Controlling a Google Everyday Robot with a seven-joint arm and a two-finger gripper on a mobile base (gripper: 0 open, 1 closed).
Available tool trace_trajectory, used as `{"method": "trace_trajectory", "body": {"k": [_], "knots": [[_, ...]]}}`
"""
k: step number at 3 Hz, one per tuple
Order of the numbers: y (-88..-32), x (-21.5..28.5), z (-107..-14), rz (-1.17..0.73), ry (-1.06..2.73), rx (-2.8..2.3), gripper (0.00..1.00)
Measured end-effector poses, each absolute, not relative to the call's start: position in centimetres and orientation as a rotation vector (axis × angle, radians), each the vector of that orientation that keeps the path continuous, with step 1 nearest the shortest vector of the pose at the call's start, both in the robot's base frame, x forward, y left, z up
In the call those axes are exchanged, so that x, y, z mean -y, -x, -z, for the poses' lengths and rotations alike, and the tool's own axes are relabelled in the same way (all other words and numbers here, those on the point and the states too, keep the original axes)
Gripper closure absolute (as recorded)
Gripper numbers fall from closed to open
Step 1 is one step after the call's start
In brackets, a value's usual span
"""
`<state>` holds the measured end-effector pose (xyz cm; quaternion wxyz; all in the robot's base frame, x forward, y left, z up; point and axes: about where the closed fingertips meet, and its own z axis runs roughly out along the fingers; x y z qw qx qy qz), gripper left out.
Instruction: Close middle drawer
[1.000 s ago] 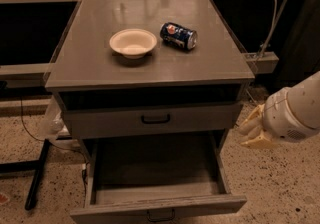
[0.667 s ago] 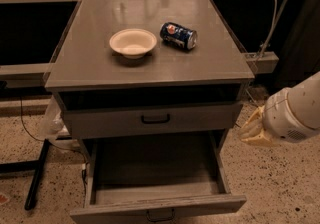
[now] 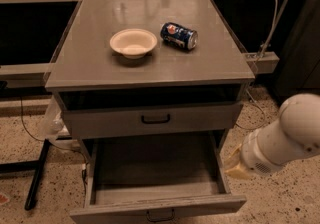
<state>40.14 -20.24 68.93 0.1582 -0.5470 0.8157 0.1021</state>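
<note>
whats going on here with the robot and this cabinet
A robot arm has its end effector low on the right of a grey cabinet, close beside the right wall of the middle drawer. That drawer is pulled far out and its tray looks empty, so it is not closed yet. The top drawer sits much further in. On the cabinet top are a white bowl and a blue soda can on its side.
</note>
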Motion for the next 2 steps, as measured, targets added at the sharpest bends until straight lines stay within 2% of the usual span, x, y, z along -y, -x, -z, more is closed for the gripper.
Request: {"method": "trace_trajectory", "body": {"k": [1, 2], "knots": [[-38.1, 19.3, -61.7, -0.377, 1.483, -2.342, 1.00], [-39.2, 19.3, -58.3, -0.360, 1.437, -2.209, 1.00]]}}
